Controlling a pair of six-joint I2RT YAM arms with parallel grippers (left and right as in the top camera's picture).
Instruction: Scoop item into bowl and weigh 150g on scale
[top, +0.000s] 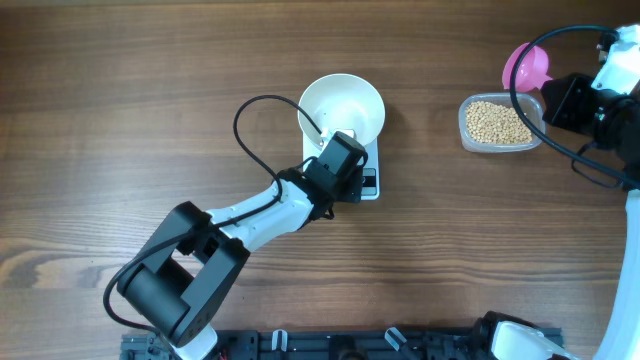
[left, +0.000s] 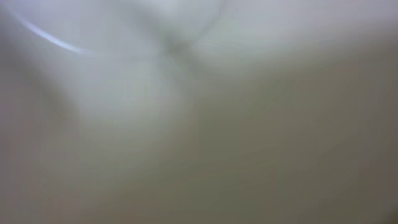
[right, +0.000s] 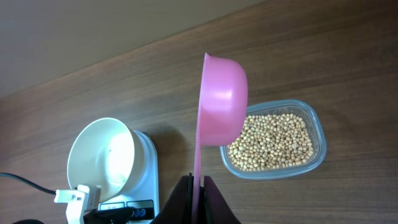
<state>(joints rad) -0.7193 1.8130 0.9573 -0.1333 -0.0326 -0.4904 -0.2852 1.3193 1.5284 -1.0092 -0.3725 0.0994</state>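
Overhead: bowl (top: 342, 82) empty on scale (top: 369, 184), beans (top: 497, 122) all in right tub (top: 466, 128), right gripper (right: 198, 185) clamping scoop (top: 528, 65) by tub, left gripper (top: 340, 150) closed at bowl's near rim, scooping and weighing all left

Your desk (top: 150, 110) is dark brown wood, with the grain running side to side in the overhead view. Two things rest directly on it: the white scale (top: 370, 172) near the middle and a clear plastic tub (right: 318, 140) toward the right arm's side. They stand well apart.
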